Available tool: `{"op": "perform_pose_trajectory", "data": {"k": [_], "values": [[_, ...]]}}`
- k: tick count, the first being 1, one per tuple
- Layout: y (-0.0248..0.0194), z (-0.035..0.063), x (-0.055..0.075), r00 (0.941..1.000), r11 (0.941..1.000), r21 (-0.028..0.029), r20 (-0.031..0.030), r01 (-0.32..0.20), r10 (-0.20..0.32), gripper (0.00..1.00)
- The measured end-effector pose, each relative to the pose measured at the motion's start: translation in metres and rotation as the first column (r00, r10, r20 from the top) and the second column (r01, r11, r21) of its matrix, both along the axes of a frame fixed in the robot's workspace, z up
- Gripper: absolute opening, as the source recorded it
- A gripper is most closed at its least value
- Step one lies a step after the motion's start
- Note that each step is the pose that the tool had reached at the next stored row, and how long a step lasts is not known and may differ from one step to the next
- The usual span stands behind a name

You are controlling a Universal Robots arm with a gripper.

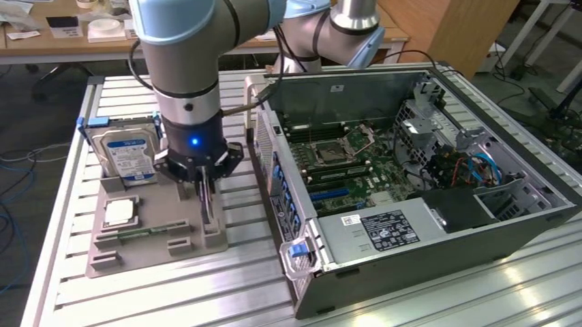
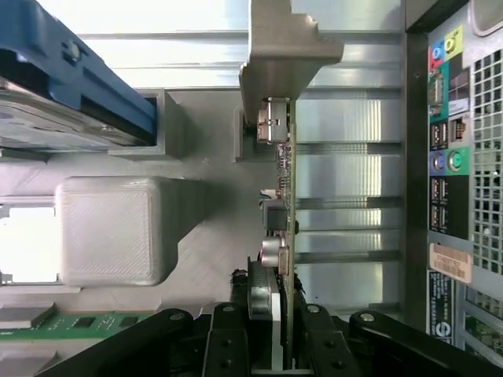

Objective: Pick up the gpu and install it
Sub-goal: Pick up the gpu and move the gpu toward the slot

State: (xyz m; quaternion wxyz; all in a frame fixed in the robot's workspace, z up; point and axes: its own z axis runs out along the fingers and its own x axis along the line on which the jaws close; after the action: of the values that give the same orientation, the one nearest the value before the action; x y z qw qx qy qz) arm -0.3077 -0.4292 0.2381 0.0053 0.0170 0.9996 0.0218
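Observation:
The gpu (image 1: 207, 208) is a thin dark card standing on edge at the right side of the grey holder tray (image 1: 155, 257). My gripper (image 1: 202, 182) points straight down onto the card's upper edge. In the wrist view the gpu (image 2: 284, 196) appears edge-on, its silver bracket at the far end by a grey tray post (image 2: 287, 47). The gripper (image 2: 273, 345) has its black fingers (image 2: 228, 345) on either side of the card, shut against it. I cannot tell whether the card has lifted out of its slot.
A silver hard drive (image 1: 127, 153) with a blue-white label stands at the tray's back; a square CPU chip (image 1: 120, 212) and a green memory stick (image 1: 136, 233) lie on it. The open computer case (image 1: 409, 204) lies close on the exterior view's right, motherboard (image 1: 337, 163) exposed.

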Motion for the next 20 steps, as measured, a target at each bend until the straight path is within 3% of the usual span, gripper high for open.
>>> {"op": "perform_pose_trajectory", "data": {"k": [10,20], "values": [[0.0001,0.0311,0.000,1.0000,1.0000,0.0002,0.0000,0.000,0.000,0.28],[0.0000,0.0697,0.000,1.0000,1.0000,0.0002,0.0000,0.000,0.000,0.28]]}}
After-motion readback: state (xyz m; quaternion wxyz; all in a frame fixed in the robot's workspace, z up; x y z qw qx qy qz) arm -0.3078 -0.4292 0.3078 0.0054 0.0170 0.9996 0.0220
